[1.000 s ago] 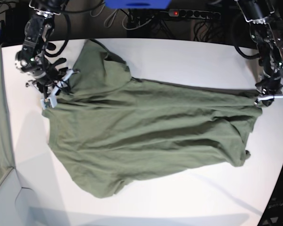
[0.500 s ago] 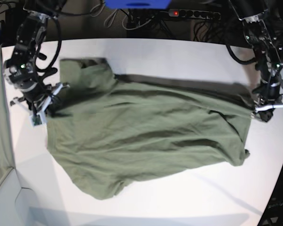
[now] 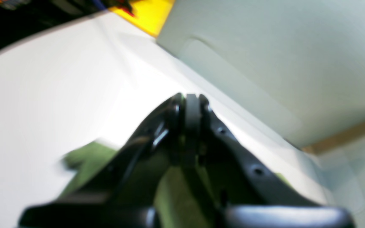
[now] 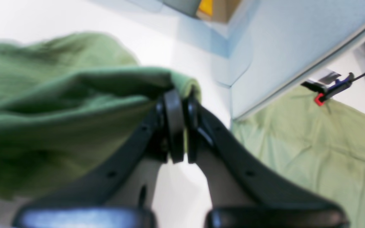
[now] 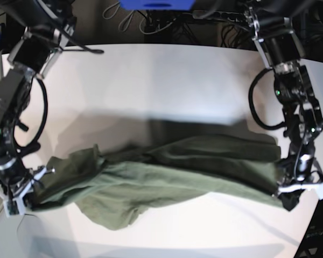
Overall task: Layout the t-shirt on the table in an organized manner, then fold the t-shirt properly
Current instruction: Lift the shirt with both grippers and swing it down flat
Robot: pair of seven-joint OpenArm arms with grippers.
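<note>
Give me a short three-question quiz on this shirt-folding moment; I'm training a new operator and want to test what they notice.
1. True or false: the t-shirt lies flat and fully spread on the table.
2. Which gripper holds the shirt end at the base view's right side? A) left gripper B) right gripper
3. Fill in: in the right wrist view, the right gripper's jaws are closed on ____ cloth.

Key: 1. False, it is bunched into a long band stretched between the two grippers. 2. A. 3. Olive-green, the t-shirt's.
</note>
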